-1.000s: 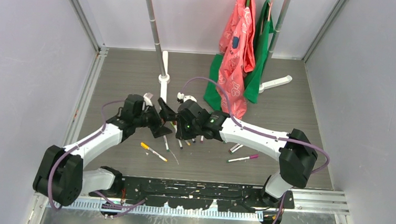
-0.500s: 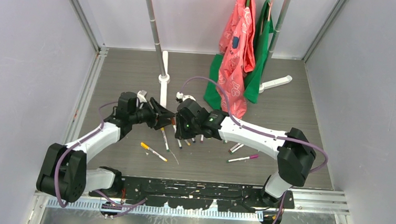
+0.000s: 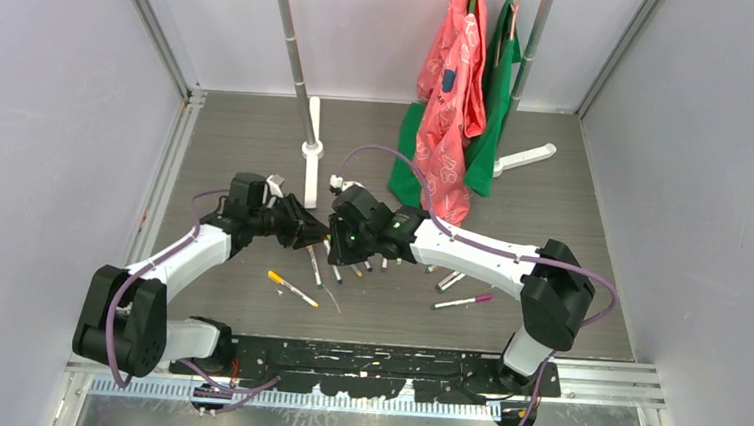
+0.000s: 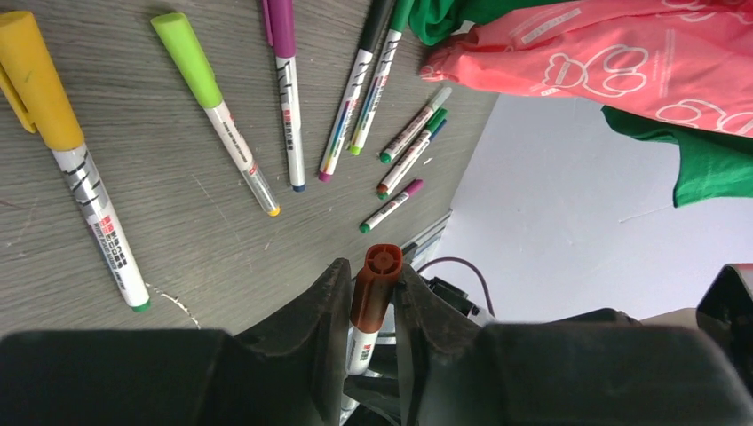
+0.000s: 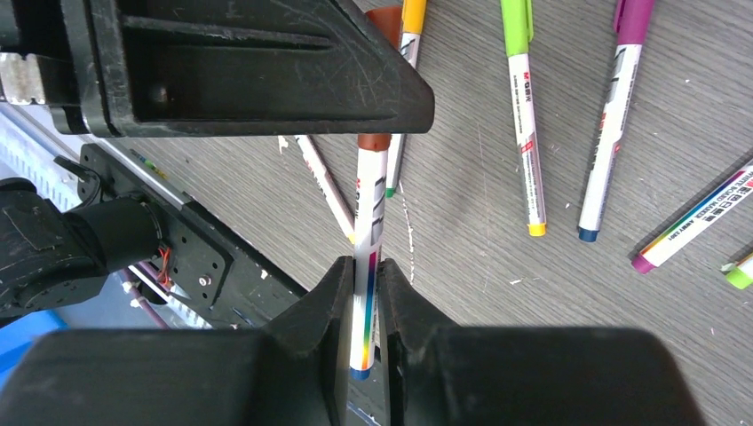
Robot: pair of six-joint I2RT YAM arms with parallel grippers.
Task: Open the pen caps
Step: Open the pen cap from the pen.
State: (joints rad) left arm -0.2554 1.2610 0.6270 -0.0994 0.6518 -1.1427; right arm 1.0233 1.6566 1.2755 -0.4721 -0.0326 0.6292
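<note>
A brown pen cap (image 4: pixel 375 288) sits between the jaws of my left gripper (image 4: pixel 368 297), which are shut against both its sides. The white pen (image 5: pixel 368 231) under that cap runs down into my right gripper (image 5: pixel 362 306), which is shut on the barrel near its blue end. In the right wrist view the brown cap (image 5: pixel 374 140) peeks from under the left gripper's black finger (image 5: pixel 249 62). From above, the left gripper (image 3: pixel 312 231) and right gripper (image 3: pixel 339 232) meet nose to nose over the table. Several capped pens lie below, among them yellow (image 4: pixel 35 84), green (image 4: pixel 186 58) and purple (image 4: pixel 282 22).
More pens lie loose near the front, one orange-tipped (image 3: pixel 292 289) and one magenta-tipped (image 3: pixel 464 302). A rack pole (image 3: pixel 294 57) on a white foot (image 3: pixel 310 168) stands behind the grippers. Pink (image 3: pixel 452 88) and green (image 3: pixel 495 111) garments hang at the back right.
My left gripper has moved right toward the right gripper and gone from wide open to shut on the brown cap. The right gripper has kept its grip on the pen.
</note>
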